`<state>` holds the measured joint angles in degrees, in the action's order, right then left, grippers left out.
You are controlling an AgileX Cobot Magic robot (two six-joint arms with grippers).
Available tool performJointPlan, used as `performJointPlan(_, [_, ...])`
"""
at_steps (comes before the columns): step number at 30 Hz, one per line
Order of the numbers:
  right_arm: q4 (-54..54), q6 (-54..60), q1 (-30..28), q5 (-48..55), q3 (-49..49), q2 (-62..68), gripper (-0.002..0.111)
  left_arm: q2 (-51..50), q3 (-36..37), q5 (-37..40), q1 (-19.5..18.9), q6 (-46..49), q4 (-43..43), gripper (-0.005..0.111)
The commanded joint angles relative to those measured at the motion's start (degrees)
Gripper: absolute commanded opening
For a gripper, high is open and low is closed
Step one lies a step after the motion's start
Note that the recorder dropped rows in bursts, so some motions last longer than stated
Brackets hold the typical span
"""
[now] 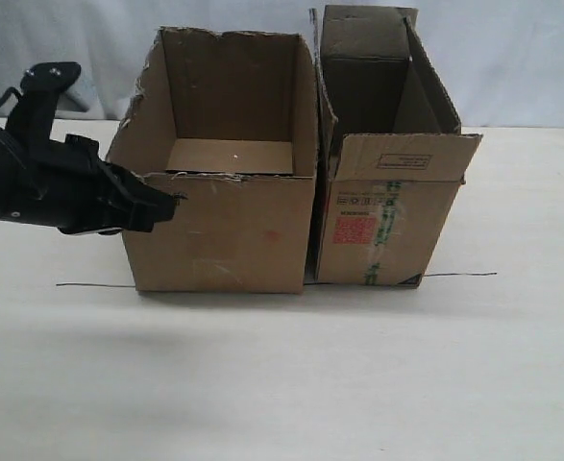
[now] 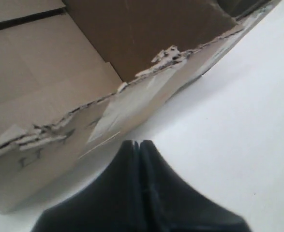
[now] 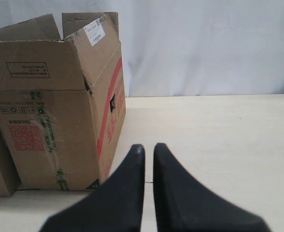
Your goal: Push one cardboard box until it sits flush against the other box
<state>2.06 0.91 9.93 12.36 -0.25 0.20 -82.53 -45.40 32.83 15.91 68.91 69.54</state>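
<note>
Two boxes nearly flush: cardboard box (image 1: 226,182) left of other box (image 1: 387,154). My left gripper (image 1: 166,206), fingers pressed together, touches its near-left corner; pushing there could twist it

The exterior view looks from the front, slightly from above, at both boxes on the tabletop (image 1: 282,384). The left wrist view is very near the cardboard box (image 2: 59,96), facing its torn rim. The right wrist view faces the other box (image 3: 54,106) from farther away, and both this view and the exterior view show its red stamp.
</note>
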Motion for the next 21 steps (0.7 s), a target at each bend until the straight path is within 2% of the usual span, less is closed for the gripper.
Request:
performJointPlan(1, [0.1, 0.0, 0.3, -0.3, 0.2, -0.2, 0.005, -4.8, 0.0, 1.3, 0.1, 11.1, 12.8, 0.0])
performJointPlan(3, [0.1, 0.0, 0.3, -0.3, 0.2, -0.2, 0.005, -6.7, 0.0, 2.0, 0.1, 16.2, 18.8, 0.0])
performJointPlan(11, [0.1, 0.0, 0.3, -0.3, 0.2, -0.2, 0.005, -9.4, 0.0, 3.5, 0.1, 25.3, 28.8, 0.0])
performJointPlan(17, [0.1, 0.0, 0.3, -0.3, 0.2, -0.2, 0.005, -11.5, -2.6, 5.1, 0.1, 25.7, 28.9, 0.0])
performJointPlan(21, [0.0, 0.0, 0.3, -0.2, 0.2, -0.2, 0.005, -11.3, -3.7, 9.5, 0.1, 24.1, 27.5, 0.0])
